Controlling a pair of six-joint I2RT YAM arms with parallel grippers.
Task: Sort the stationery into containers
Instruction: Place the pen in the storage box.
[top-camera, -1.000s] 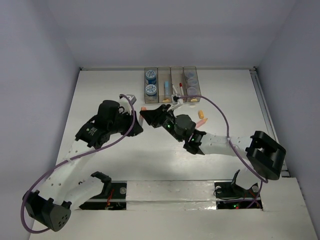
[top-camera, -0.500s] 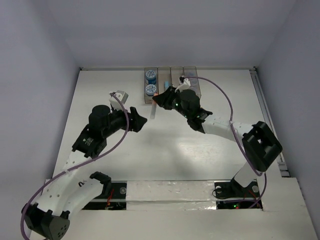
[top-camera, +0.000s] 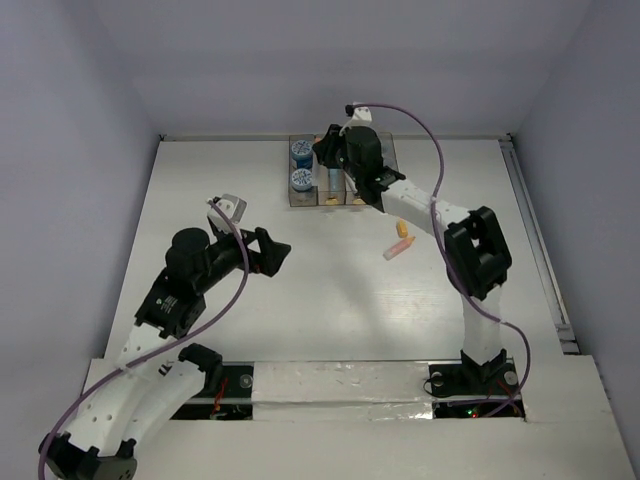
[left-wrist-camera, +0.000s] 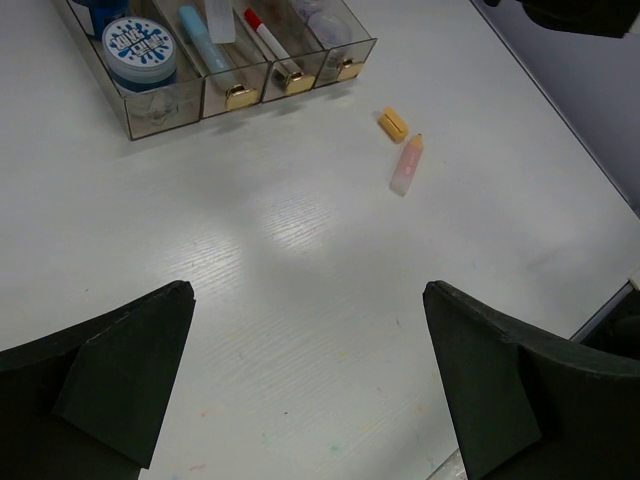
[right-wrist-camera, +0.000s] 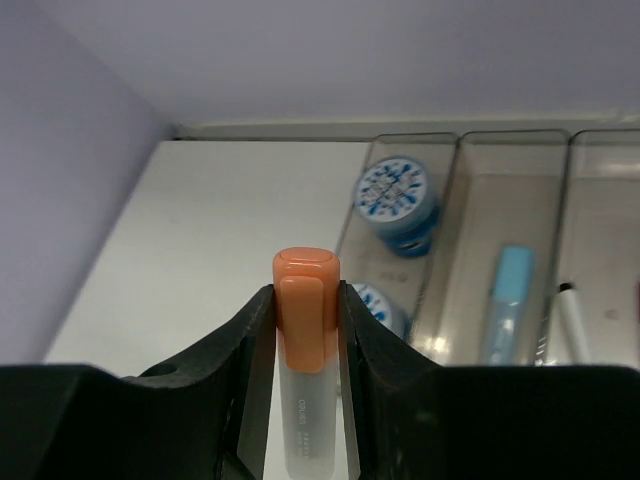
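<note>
At 12 o'clock on the worktop (top-camera: 200, 200), over the row of four translucent bins (left-wrist-camera: 160, 108), the right tool (top-camera: 333, 152) hangs with its fingers clamped on an orange-capped stick (right-wrist-camera: 306, 330).

In the right wrist view the stick's long axis runs from 6 to 12 o'clock, cap at the far end. That is nearly the same line as the long axes of the bins beyond it. The bin holding a light-blue stick (right-wrist-camera: 510, 300) lies at about 2 o'clock from the orange cap. The bin with the blue-topped rolls (right-wrist-camera: 398, 195) is nearer, at about 1 o'clock, and the marker (right-wrist-camera: 573, 320) shows further right. Judging by the sorting so far, the held stick belongs with the light-blue one, so the drop calls for a small shift toward 2 o'clock with no turn of the wrist.

Its body is whitish and translucent with faint print, and its cap is matte orange.

The left tool (left-wrist-camera: 307, 300) is well back at mid-worktop, fingers wide apart and holding nothing. A pink stick (left-wrist-camera: 407, 165) and a short orange piece (left-wrist-camera: 393, 124) lie loose at its 3 o'clock, just beside each other.
</note>
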